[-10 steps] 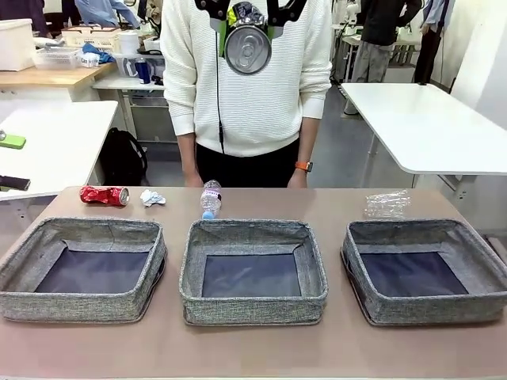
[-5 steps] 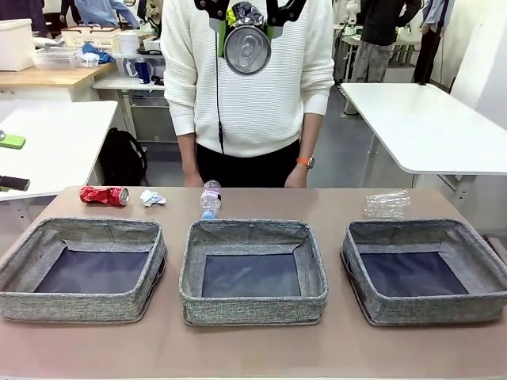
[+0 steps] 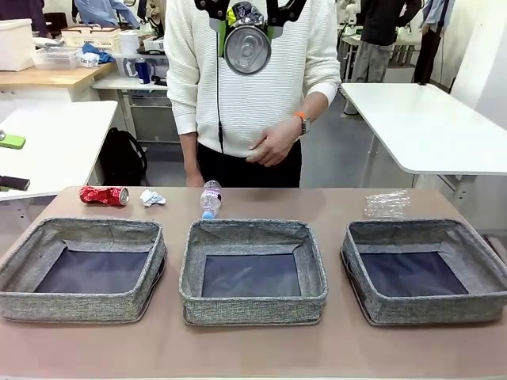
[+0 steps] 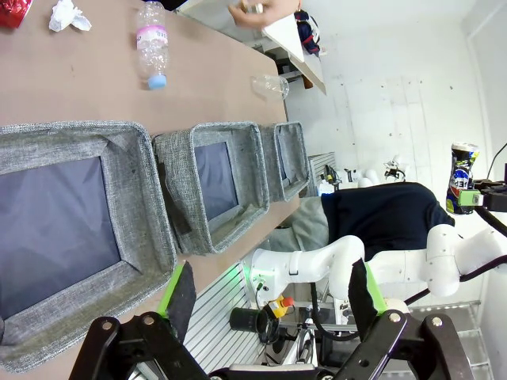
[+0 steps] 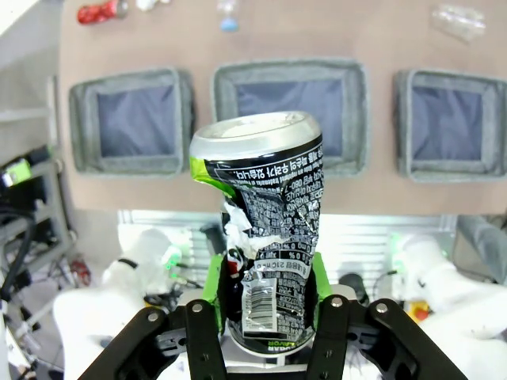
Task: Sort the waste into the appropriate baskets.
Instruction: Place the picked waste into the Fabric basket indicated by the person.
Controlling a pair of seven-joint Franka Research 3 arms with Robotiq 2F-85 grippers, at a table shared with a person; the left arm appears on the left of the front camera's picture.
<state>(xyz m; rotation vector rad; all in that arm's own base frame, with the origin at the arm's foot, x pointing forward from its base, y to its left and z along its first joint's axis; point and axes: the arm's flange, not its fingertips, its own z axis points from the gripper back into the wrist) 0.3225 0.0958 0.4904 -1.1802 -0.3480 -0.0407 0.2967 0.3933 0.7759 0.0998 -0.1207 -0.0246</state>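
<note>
The dark silver-black can (image 3: 247, 49) hangs at the top centre of the front view, before the person's white jumper and well above the table (image 3: 333, 202); the right gripper (image 5: 265, 289) has its green pads closed on the can's dented body, the can lying on its side between them; the left gripper (image 4: 269, 293), at the bottom of its own view, stands wide apart with nothing in it. Three grey baskets (image 3: 252, 230) lie in a row across the lower half of the frame; behind them a red can (image 3: 104, 195), a paper wad (image 3: 152, 198) and a bottle (image 3: 210, 199) lie toward the left, a crumpled clear plastic piece (image 3: 386, 204) toward the right. The step in hand, I judge, is carrying the can to its basket; which basket takes cans I cannot tell; bring it low over the dark bottom, centred between the soft walls, before letting go, so it does not bounce out; keep clear of the person's hand (image 3: 273, 142) at mid-frame.
</note>
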